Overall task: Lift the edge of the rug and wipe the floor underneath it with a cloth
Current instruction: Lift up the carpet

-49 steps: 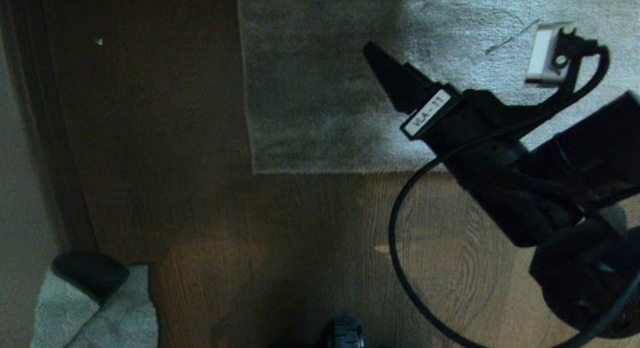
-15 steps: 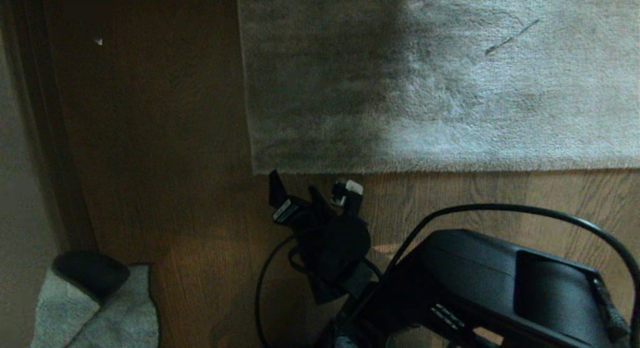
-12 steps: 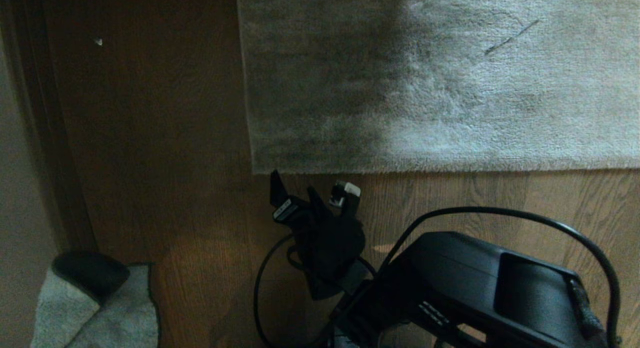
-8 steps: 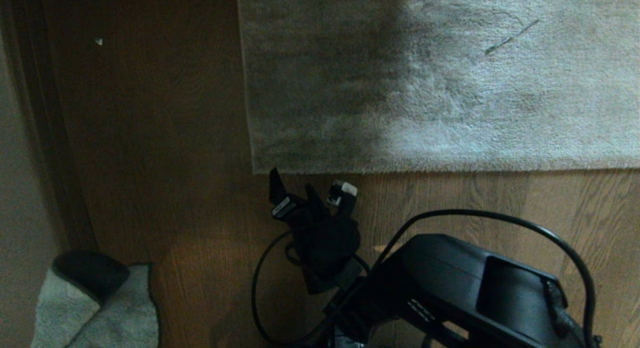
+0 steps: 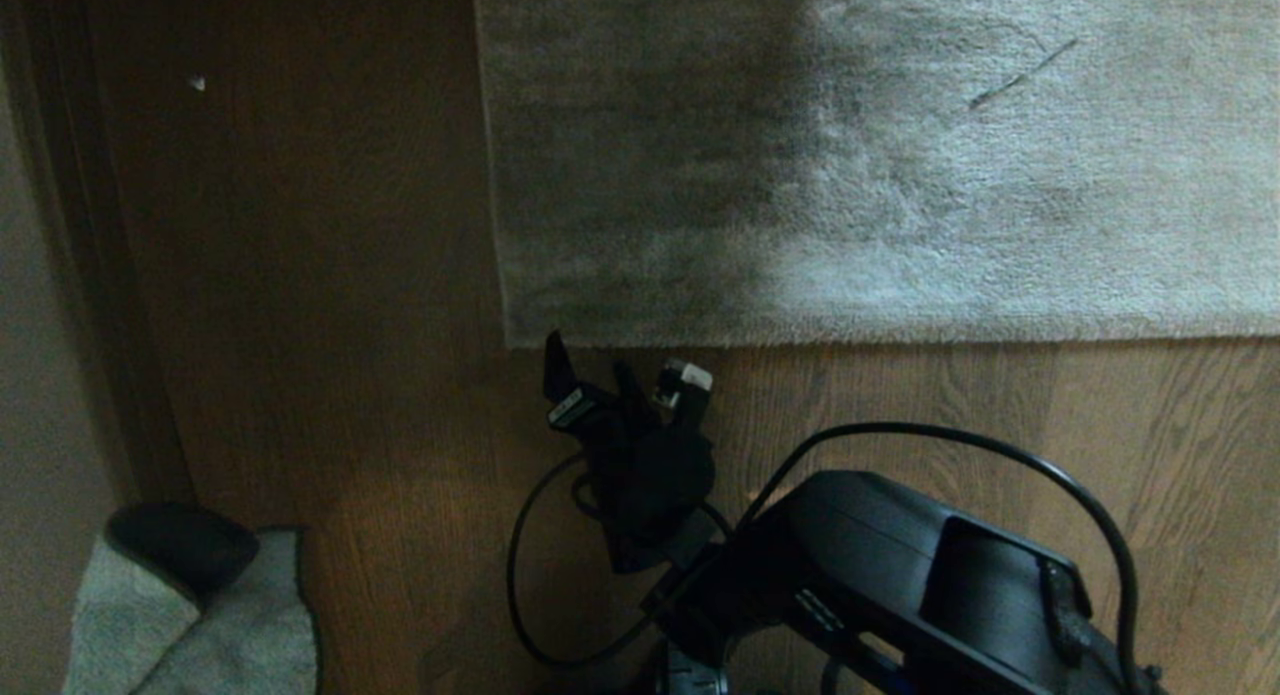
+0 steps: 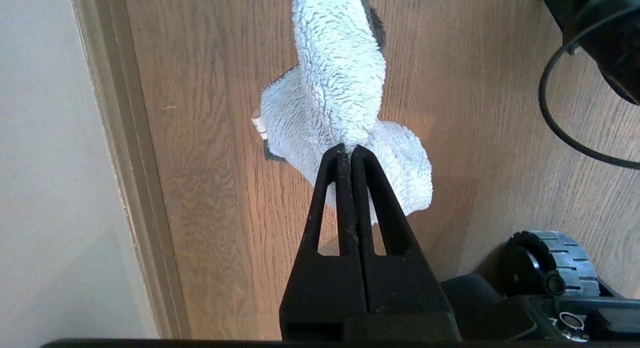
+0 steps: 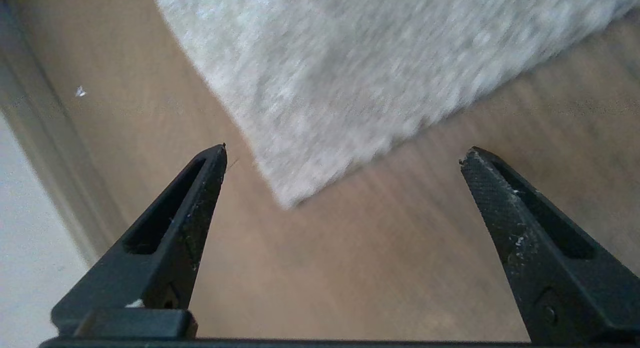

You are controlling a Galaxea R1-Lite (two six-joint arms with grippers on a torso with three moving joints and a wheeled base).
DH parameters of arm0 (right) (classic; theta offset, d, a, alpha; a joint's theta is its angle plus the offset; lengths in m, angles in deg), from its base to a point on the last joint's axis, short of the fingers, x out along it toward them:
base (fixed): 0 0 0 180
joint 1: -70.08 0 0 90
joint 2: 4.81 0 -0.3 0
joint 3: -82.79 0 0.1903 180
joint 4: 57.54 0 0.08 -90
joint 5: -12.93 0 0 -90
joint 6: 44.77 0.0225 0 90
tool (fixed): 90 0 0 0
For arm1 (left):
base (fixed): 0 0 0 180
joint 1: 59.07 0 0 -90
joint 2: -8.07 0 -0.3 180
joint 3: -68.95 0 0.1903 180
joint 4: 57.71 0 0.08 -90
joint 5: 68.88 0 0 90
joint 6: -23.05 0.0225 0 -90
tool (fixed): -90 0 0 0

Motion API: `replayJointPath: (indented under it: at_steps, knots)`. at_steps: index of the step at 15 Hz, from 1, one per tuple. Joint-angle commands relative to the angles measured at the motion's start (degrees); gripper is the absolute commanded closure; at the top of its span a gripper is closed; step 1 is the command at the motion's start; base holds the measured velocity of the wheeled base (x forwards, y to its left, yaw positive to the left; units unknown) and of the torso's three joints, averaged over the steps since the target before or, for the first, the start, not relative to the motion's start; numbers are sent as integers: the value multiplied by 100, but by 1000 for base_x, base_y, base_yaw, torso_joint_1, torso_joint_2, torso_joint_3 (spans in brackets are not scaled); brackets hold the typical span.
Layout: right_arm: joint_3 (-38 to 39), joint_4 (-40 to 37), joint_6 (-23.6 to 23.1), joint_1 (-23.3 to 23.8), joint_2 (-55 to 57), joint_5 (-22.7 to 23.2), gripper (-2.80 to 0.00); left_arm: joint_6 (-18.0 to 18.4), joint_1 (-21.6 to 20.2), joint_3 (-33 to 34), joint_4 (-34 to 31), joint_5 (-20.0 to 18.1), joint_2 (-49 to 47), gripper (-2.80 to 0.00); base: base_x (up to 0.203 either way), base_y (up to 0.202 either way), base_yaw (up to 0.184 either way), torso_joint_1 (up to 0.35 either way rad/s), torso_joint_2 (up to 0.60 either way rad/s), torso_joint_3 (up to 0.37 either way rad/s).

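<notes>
The right gripper (image 5: 590, 370), fingers spread wide and holding nothing, hangs low over the floor (image 5: 900, 405), just short of the rug edge (image 5: 640, 337) near its corner; in the right wrist view that corner (image 7: 290, 200) lies between the two fingers. A few seconds earlier this gripper was raised high over the rug; it has since descended to floor level. The left gripper (image 6: 346, 150) is clamped tight on the cloth (image 6: 340, 97), which hangs down at the robot's left side, unchanged.

Head view was dim, a dark shadow lay over the rug's (image 5: 640, 175) left part, wrist views were bright, rug blurred in the right one.
</notes>
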Motion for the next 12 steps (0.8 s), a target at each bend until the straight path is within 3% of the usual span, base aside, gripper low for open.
replayJointPath:
  at_steps: [1,7,12]
  knots:
    - [-203,277,-15,46,136,-16,-280,-6,-1,-3,5,3,0,0,0,0,0,0,0,0]
    - [-634,277,-130,59,262,-7,-280,-6,-1,-4,2,3,0,0,0,0,0,0,0,0]
    - [-967,277,-262,81,256,343,-280,-6,-1,5,7,3,0,0,0,0,0,0,0,0]
